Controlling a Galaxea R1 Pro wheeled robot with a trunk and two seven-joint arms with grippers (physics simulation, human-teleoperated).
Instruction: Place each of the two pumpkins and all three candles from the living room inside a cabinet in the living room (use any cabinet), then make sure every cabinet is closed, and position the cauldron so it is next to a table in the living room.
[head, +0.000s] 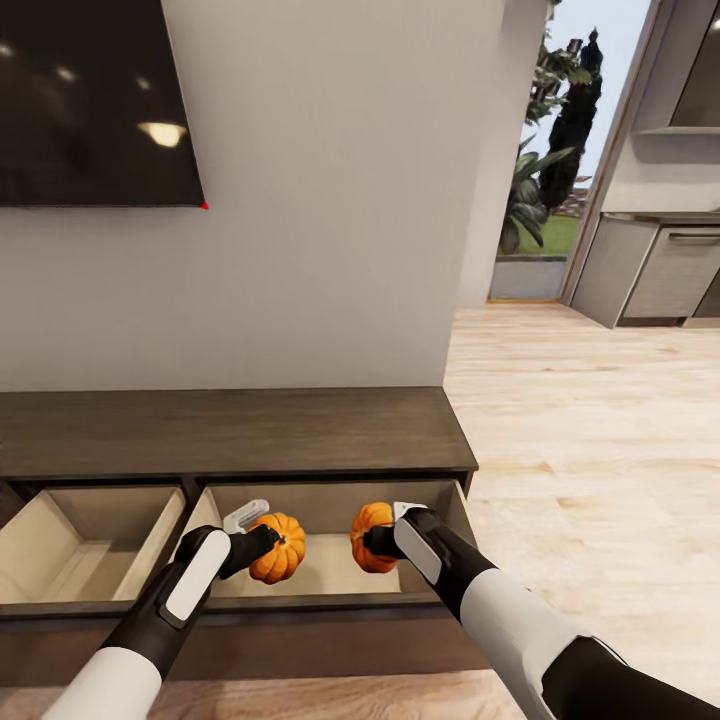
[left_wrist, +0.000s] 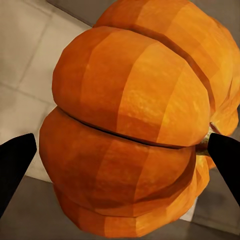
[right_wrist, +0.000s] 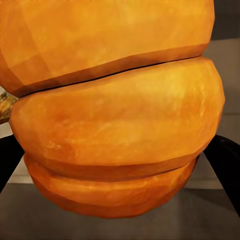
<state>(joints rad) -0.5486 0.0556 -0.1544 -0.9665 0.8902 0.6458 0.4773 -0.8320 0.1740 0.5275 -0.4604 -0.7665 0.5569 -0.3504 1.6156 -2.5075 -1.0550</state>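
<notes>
Low in the frame, the left gripper (head: 262, 545) is clamped on a ribbed orange pumpkin (head: 279, 548) and the right gripper (head: 378, 541) grips a second pumpkin (head: 368, 535), both held over the pale interior of an open drawer (head: 330, 565) in the dark wooden cabinet (head: 230, 430). Up close, black fingertips (left_wrist: 17, 162) press the glossy, faceted lobes on either side. Another drawer (head: 85, 545) stands open at lower left, below a flat grey wall (head: 330, 200).
</notes>
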